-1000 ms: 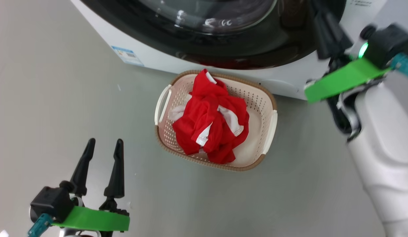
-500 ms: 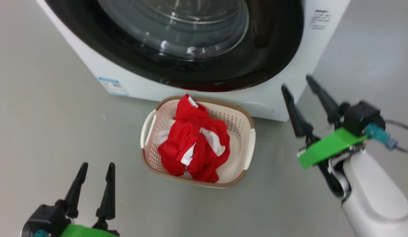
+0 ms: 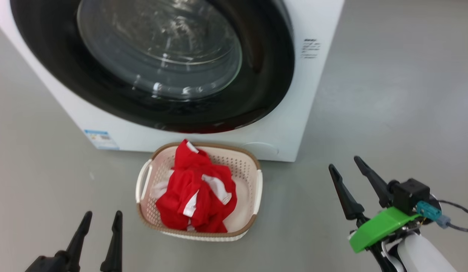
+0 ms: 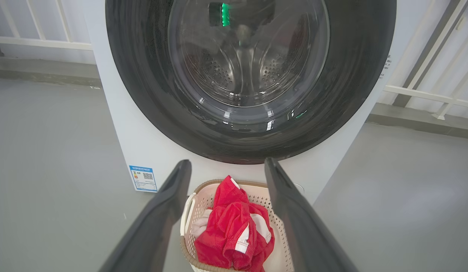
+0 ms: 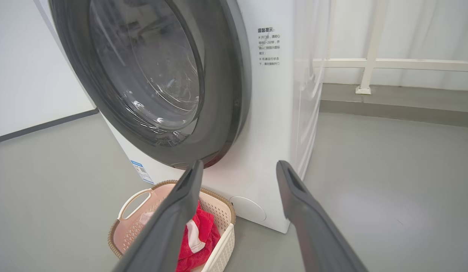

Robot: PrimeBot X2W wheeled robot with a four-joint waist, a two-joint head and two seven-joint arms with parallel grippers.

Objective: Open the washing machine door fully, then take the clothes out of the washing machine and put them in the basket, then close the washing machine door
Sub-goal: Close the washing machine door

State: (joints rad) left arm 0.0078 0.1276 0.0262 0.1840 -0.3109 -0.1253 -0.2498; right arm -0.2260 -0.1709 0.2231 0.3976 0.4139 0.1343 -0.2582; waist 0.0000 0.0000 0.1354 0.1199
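Both pincers released, fingers apart, empty. The left gripper [image 3: 103, 215] and right gripper [image 3: 344, 162] flank the basket [image 3: 242, 163], which holds the clothes [image 3: 196, 196]. Beyond both fingertips, the door [image 3: 266, 75] is closed on the washing machine [image 3: 311, 98].

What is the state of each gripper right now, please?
Left gripper: open, holding nothing.
Right gripper: open, holding nothing.

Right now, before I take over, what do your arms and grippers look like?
Both the left gripper and right gripper have two long, tapering matte-black jaws. Behind the right's sit a bright green bracket, a black boxy module, a teal connector with a thin dark cable, and a glossy white forearm.
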